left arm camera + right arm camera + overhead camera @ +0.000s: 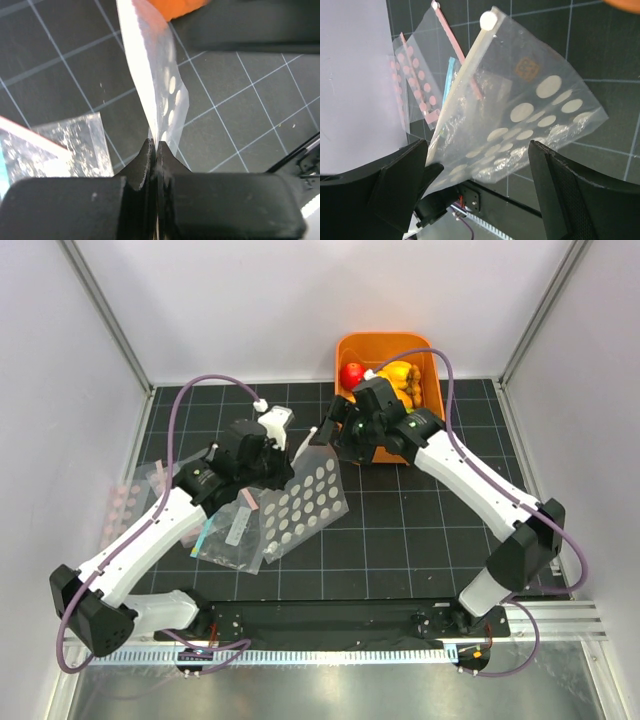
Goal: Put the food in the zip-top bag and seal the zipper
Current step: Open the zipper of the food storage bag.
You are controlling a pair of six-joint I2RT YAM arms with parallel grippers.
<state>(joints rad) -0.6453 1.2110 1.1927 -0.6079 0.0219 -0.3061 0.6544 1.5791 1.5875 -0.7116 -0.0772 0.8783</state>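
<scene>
Left gripper (154, 145): jaws pinched tight on one edge of the dotted bag (305, 502), with the film rising straight up out of the closed tips in the left wrist view. The bag is part lifted, its lower body draped on the black grid worktop (420, 530), centre-left.

Right gripper (480, 147): jaws wide apart, holding nothing. The bag hangs across the gap between them, and whether either finger touches the film cannot be told. The zipper (479, 40) runs diagonally up to a small white knob at its end.

Food sits in the orange basket (428, 390) at the far edge. The red apple (352, 373) and yellow pieces (400, 375) are visible, and the right arm's wrist covers the basket's near side.

Clutter lies under and beside the bag. A clear bag with a teal strip (228, 532) lies just left of it, partly overlapped. A pink-dotted bag (415, 80) lies further left, against the wall.
</scene>
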